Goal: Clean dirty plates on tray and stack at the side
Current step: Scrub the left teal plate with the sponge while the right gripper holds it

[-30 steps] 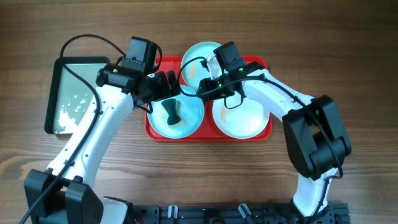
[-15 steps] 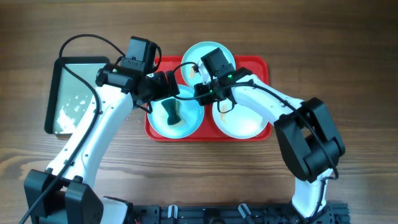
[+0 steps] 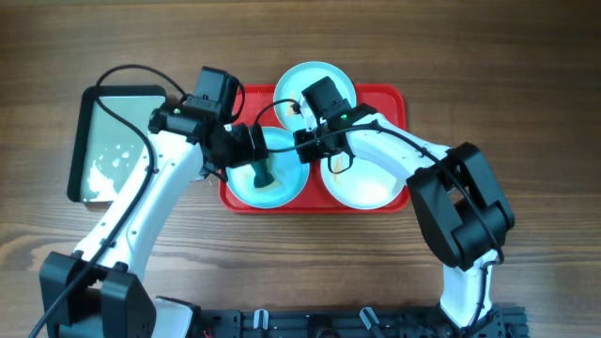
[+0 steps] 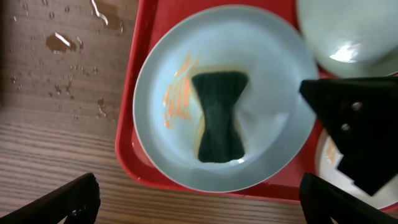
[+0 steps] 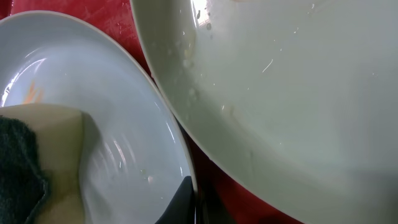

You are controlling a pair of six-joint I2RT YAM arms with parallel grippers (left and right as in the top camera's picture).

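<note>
The red tray (image 3: 399, 101) holds three plates. A dark green sponge (image 3: 260, 174) (image 4: 219, 118) lies on the front-left aqua plate (image 3: 282, 188) (image 4: 273, 74), beside orange smears. My right gripper (image 3: 302, 143) (image 5: 194, 200) is shut on that plate's right rim (image 5: 180, 143), one finger on each side. My left gripper (image 3: 252, 150) (image 4: 205, 208) hangs wide open above the same plate, touching nothing. The second aqua plate (image 3: 315, 83) sits at the tray's back. The white plate (image 3: 366, 183) is at the front right.
A black-rimmed tray (image 3: 79, 141) with water and foam lies to the left of the red tray. Water drops (image 4: 59, 42) wet the wood between them. Another pale plate (image 5: 286, 93) lies close beside the pinched rim.
My right gripper moved down to the aqua plate's rim and closed on it. The left arm shifted slightly toward me, its jaws still open.
</note>
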